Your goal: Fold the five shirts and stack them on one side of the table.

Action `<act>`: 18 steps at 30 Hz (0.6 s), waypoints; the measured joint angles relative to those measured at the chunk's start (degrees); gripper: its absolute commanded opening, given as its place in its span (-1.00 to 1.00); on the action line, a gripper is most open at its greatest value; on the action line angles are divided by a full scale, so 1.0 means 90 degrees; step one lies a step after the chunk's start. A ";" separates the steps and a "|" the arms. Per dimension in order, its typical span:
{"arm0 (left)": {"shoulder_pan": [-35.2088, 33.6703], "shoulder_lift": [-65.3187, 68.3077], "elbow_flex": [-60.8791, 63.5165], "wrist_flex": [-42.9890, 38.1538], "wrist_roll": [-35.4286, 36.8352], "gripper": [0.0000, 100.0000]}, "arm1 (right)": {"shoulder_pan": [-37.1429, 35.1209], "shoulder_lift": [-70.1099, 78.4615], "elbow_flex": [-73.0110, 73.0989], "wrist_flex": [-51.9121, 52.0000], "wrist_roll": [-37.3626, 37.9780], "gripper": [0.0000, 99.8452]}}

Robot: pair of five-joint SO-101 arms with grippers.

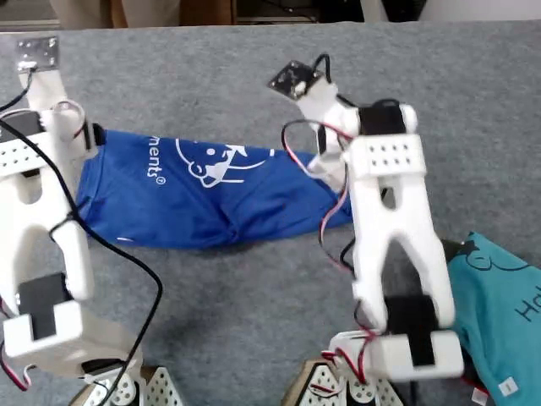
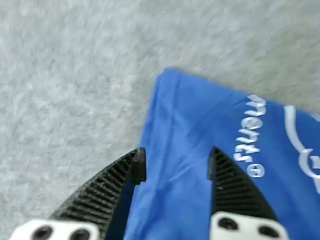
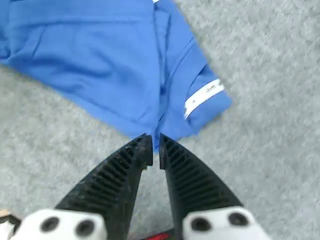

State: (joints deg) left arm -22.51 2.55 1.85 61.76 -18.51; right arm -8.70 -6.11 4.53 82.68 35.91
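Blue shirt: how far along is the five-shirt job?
Early. Done: possibly the teal shirt off to one side; can't tell if it's folded. In hand: blue shirt lies as a long band, left gripper open over one end, right gripper shut, empty, above the other. Left: finish this fold, then stack.

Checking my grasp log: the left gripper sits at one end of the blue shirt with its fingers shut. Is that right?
Not quite. The left gripper is at one end of the blue shirt, but its fingers are open, spread apart with the fabric's edge between them. The left wrist view shows this.
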 measured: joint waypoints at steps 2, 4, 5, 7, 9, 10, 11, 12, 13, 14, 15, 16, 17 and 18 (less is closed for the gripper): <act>-0.0137 0.0391 -0.0166 0.0059 -0.0205 -0.53 | 0.0000 -0.0430 0.0440 0.0000 0.0000 -0.90; -0.0166 0.0879 -0.0449 0.0244 -0.0430 -0.53 | 0.0020 -0.0811 0.0821 0.0000 0.0000 -0.90; -0.0166 0.1172 -0.0645 0.0391 -0.0537 -0.54 | 0.0020 -0.0987 0.0967 0.0049 0.0000 -0.90; -0.0195 0.1797 -0.1133 0.0801 -0.0713 -0.54 | 0.0020 -0.1270 0.1162 0.0176 0.0000 -0.90; -0.0244 0.2413 -0.1768 0.1328 -0.0850 -0.54 | 0.0020 -0.1475 0.1182 0.0332 0.0000 -0.90; -0.0254 0.2706 -0.2139 0.1612 -0.0918 -0.54 | 0.0020 -0.1573 0.1182 0.0420 0.0000 -0.90; -0.0274 0.2979 -0.2520 0.1846 -0.0957 -0.54 | 0.0020 -0.1651 0.1182 0.0479 0.0000 -0.90; -0.0283 0.3233 -0.2882 0.2081 -0.0977 -0.54 | 0.0020 -0.1719 0.1182 0.0557 0.0000 -0.90; -0.0313 0.3477 -0.3292 0.2315 -0.1006 -0.54 | 0.0020 -0.1758 0.1182 0.0615 0.0000 -0.90; -0.0361 0.3702 -0.3663 0.2501 -0.1016 -0.54 | 0.0020 -0.1807 0.1182 0.0674 0.0000 -0.90; -0.0391 0.3917 -0.4024 0.2667 -0.1035 -0.54 | 0.0020 -0.1856 0.1182 0.0733 0.0000 -0.90; -0.0420 0.4122 -0.4386 0.2833 -0.1045 -0.54 | 0.0020 -0.1905 0.1182 0.0781 0.0000 -0.90; -0.0440 0.4298 -0.4718 0.2960 -0.1045 -0.54 | 0.0020 -0.1963 0.1182 0.0830 0.0000 -0.90; -0.0440 0.4484 -0.5031 0.3126 -0.1045 -0.54 | 0.0020 -0.2012 0.1182 0.0860 0.0000 -0.90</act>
State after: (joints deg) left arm -26.46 42.90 -43.43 89.89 -27.91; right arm -8.53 -24.22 15.16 90.42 35.91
